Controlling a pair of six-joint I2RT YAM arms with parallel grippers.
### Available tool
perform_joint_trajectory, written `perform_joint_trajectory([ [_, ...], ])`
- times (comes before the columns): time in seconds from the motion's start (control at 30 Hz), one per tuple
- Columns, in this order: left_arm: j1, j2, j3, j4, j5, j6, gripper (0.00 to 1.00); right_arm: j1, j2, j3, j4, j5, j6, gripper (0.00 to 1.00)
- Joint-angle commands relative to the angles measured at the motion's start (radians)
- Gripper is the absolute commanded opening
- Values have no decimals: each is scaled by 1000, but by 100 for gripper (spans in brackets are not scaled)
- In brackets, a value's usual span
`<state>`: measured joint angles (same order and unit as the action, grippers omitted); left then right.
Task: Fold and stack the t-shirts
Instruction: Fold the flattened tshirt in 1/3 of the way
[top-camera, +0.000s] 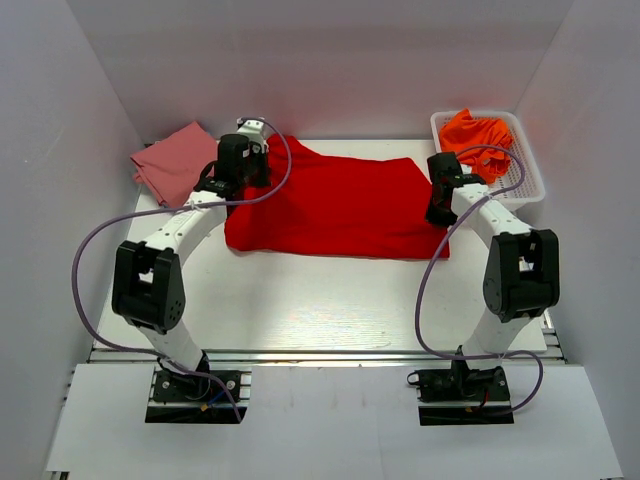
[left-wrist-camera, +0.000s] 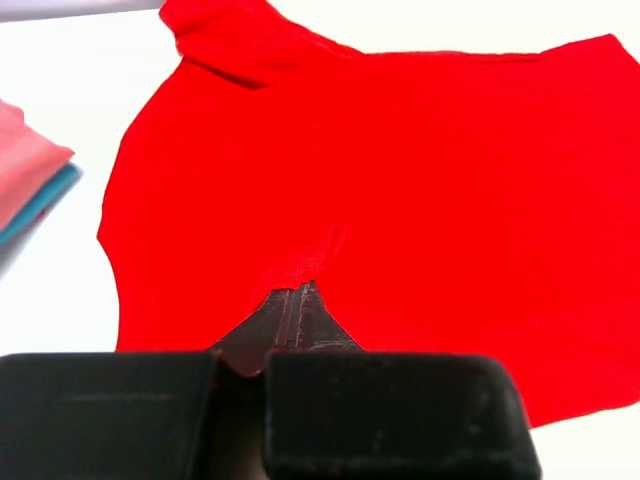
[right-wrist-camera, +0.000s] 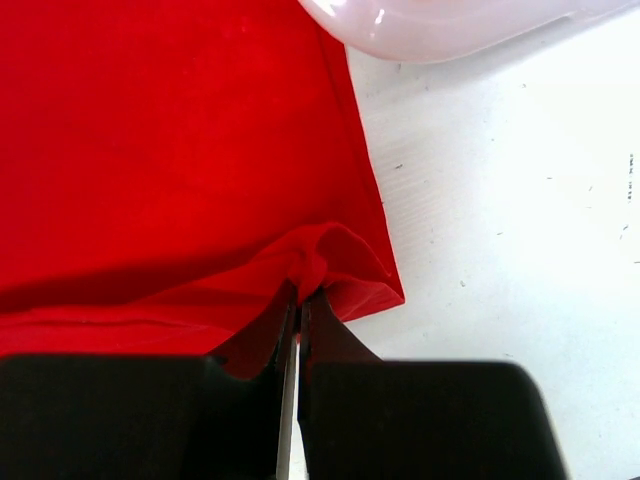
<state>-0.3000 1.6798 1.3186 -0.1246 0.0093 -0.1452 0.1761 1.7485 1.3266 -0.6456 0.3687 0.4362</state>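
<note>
Nearest in the overhead view, the two arm bases are sitting at the bench (top-camera: 320, 300) edge, and both arms are reaching out to the red t-shirt (top-camera: 335, 205), which is lying spread flat across the middle. The left tool (top-camera: 240, 165) is coming down on its far-left part and the right tool (top-camera: 438, 215) on its right edge. A folded pink t-shirt (top-camera: 170, 165) is lying at the far left, and orange t-shirts (top-camera: 478, 135) are heaped in the white basket (top-camera: 525, 185) at the far right.

From the left wrist, the left tool (left-wrist-camera: 297, 300) is closing tight on a small pinch of red cloth, which is puckering at the tips. The pink t-shirt (left-wrist-camera: 25, 160) is lying on a teal t-shirt (left-wrist-camera: 40, 205) off to the side.

From the right wrist, the right tool (right-wrist-camera: 298, 300) is likewise nipping a raised fold at the shirt's corner, jaws all but touching.

To my eye the cloth is looking light, limp and thin. It will probably sag and trail when lifted, so gripping hems and corners, where the layers are doubled, is seeming safest.
</note>
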Motion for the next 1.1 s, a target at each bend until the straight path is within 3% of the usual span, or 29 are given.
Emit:
perform_joint_trajectory([
  [0.0, 25, 33, 60, 65, 58, 59, 0, -6, 16, 48, 1, 42, -14, 0],
  [0.2, 45, 133, 82, 166, 93, 130, 0, -12, 57, 63, 27, 62, -14, 0],
  [0.4, 79, 302, 171, 259, 294, 335, 0, -18, 112, 103, 43, 50, -24, 0],
  [0.6, 139, 561, 391, 284, 569, 475, 0, -21, 170, 135, 40, 41, -21, 0],
  [0.7, 160, 685, 670, 64, 646, 496, 0, -23, 174, 134, 34, 39, -16, 6],
  [0.73, 160, 740, 758, -1, 646, 484, 10, -21, 174, 135, 31, 47, -14, 11],
  [0.77, 173, 750, 758, -1, 624, 466, 29, -21, 175, 135, 29, 50, -11, 29],
  [0.8, 186, 750, 758, 8, 607, 451, 45, -21, 174, 137, 29, 49, -11, 38],
  [0.83, 187, 729, 727, 19, 591, 423, 92, -21, 177, 138, 24, 42, -13, 51],
  [0.87, 200, 713, 703, 52, 578, 409, 100, -20, 177, 143, 21, 44, -14, 66],
  [0.93, 209, 677, 641, 75, 569, 388, 100, -18, 183, 155, 14, 44, -17, 71],
  [0.97, 210, 641, 625, 86, 569, 377, 100, -20, 181, 170, -11, 41, -19, 80],
  [1.03, 210, 612, 616, 77, 555, 351, 100, -15, 174, 194, 0, 38, -31, 80],
  [1.07, 210, 600, 616, 62, 543, 342, 100, -13, 168, 203, 4, 17, -30, 86],
])
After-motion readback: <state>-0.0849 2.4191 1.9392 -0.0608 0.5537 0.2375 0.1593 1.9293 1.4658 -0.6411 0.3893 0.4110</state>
